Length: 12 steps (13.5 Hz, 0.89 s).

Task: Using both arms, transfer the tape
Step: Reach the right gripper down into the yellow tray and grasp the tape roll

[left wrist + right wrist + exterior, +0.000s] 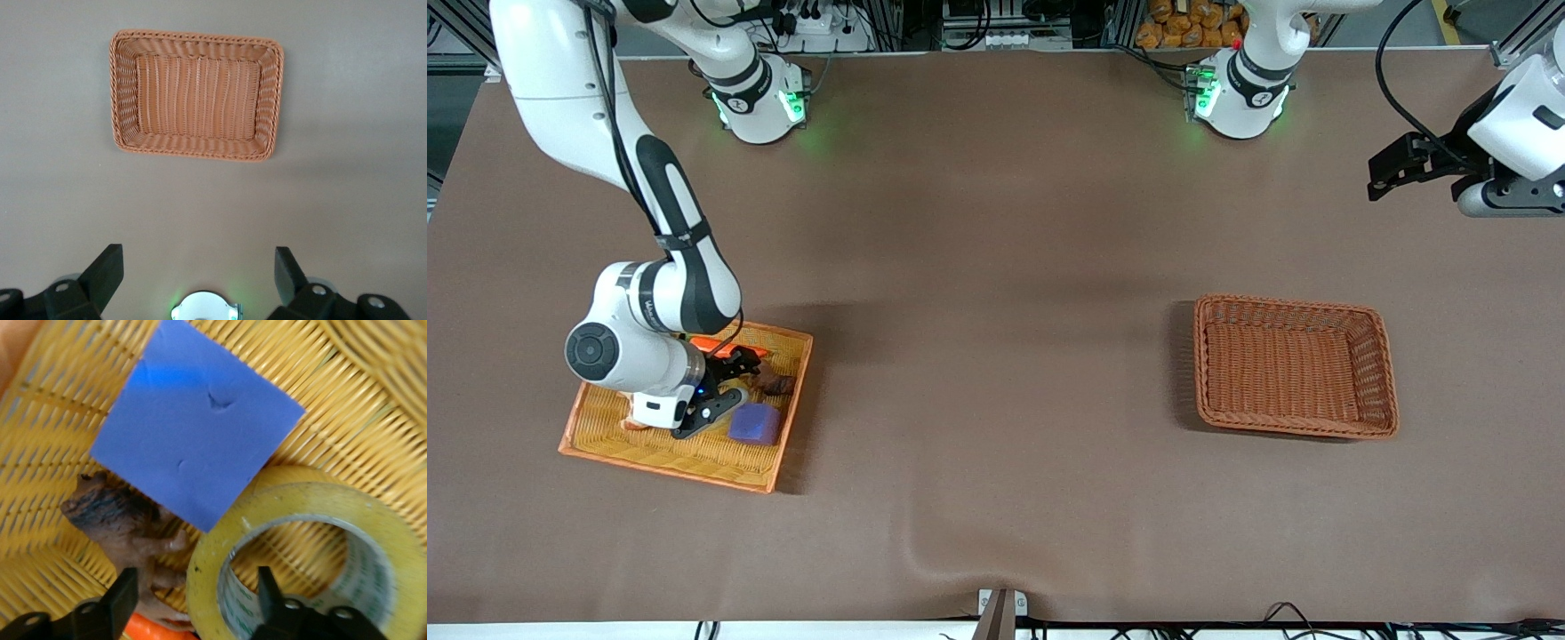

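The tape (212,553), a yellowish roll with a wide hole, lies flat in the yellow woven tray (667,460) at the right arm's end of the table. It rests against the purple cube (193,447). My right gripper (197,577) is open and straddles the roll's wall, one finger in the hole and one outside it. In the front view the right gripper (720,404) is low in the tray and hides the tape. My left gripper (1385,180) is open and empty, and waits high over the left arm's end of the table.
The purple cube (754,424), a brown figure (127,520) and an orange thing (716,343) share the tray. An empty brown wicker basket (1289,432) stands toward the left arm's end; the left wrist view shows it (193,150) below the left gripper (198,252).
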Available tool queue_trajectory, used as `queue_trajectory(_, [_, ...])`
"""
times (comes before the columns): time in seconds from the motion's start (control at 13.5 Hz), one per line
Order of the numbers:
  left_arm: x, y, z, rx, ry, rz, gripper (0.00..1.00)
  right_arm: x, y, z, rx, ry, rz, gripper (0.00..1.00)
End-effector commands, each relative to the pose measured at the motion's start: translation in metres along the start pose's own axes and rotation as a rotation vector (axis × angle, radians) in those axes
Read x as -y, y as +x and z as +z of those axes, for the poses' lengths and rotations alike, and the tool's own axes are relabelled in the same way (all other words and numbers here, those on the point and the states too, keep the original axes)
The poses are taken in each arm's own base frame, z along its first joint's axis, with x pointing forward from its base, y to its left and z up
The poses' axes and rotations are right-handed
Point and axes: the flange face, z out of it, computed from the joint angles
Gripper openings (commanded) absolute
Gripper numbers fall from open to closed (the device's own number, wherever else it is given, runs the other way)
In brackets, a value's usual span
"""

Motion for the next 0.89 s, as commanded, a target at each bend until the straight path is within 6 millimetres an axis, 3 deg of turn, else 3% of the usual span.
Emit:
queue_trajectory(0.0, [-0.002, -0.009, -0.011, 0.008, -0.016, 0.007, 1.00, -0.002, 0.007, -0.003, -0.018, 0.038, 0.019, 0.05])
queue_trajectory(0.07, [-0.003, -0.008, -0.008, 0.017, -0.017, -0.004, 1.00, -0.002, 0.009, -0.015, -0.003, 0.057, 0.016, 0.00])
queue_trajectory(0.22, [0.001, -0.005, -0.005, 0.022, -0.006, -0.015, 1.00, -0.009, 0.013, -0.055, 0.062, 0.121, 0.005, 0.00])
queue_trajectory(0.52, [0.000, 0.003, 0.000, 0.030, -0.007, -0.019, 1.00, 0.012, 0.012, -0.141, 0.128, 0.180, 0.013, 0.00])
queue_trajectory(0.66, [-0.003, 0.003, -0.004, 0.021, -0.011, -0.014, 1.00, 0.046, 0.028, -0.167, 0.134, 0.171, 0.062, 0.00])
queue_trajectory(0.81, [0.000, 0.006, 0.001, 0.031, -0.006, -0.020, 1.00, 0.108, 0.062, -0.191, 0.104, 0.142, 0.114, 0.00])
